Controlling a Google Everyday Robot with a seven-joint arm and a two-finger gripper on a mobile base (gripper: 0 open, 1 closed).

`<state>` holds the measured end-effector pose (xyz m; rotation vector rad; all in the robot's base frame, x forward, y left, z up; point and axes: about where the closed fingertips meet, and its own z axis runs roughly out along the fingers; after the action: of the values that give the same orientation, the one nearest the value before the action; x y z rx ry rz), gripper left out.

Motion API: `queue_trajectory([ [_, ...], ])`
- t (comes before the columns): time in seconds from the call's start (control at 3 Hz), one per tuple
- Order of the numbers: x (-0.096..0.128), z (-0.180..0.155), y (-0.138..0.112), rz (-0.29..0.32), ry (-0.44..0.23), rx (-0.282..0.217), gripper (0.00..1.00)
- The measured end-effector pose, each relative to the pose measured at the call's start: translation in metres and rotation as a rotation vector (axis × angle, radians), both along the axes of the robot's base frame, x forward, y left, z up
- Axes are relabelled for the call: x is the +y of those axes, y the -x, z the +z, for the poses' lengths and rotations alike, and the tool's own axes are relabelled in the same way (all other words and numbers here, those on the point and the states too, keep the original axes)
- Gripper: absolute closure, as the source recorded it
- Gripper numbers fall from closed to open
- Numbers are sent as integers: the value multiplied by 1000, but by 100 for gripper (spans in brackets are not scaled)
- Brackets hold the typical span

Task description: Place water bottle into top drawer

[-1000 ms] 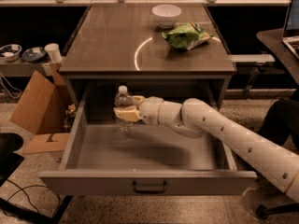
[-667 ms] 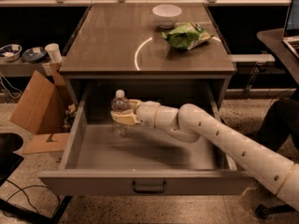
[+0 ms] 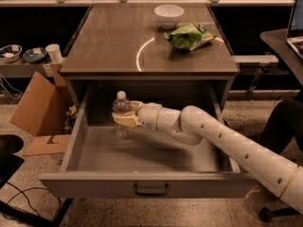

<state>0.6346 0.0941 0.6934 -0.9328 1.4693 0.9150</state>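
Observation:
The water bottle [image 3: 121,109] is a small clear ribbed bottle with a white cap. It stands upright inside the open top drawer [image 3: 147,186], near its back left, low over the drawer floor. My gripper [image 3: 124,117] reaches in from the right on a white arm and is opening around the bottle's middle. The drawer is grey metal, pulled fully out, with a dark bar handle [image 3: 151,190] at the front centre.
On the cabinet top [image 3: 118,46] are a white bowl [image 3: 169,14] and a green chip bag [image 3: 189,36]. A cardboard box [image 3: 38,105] stands left of the cabinet. A white paper cup [image 3: 54,53] sits on a low shelf at left. A desk with a laptop [image 3: 296,22] is at right.
The gripper and bottle have moved slightly left and lower inside the drawer. The grip on the bottle is opening.

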Motion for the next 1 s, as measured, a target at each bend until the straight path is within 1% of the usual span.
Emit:
queue_trajectory([
  [0.33,0,0,0,0,0,0,35],
  [0.67,0,0,0,0,0,0,13],
  [1.0,0,0,0,0,0,0,0],
])
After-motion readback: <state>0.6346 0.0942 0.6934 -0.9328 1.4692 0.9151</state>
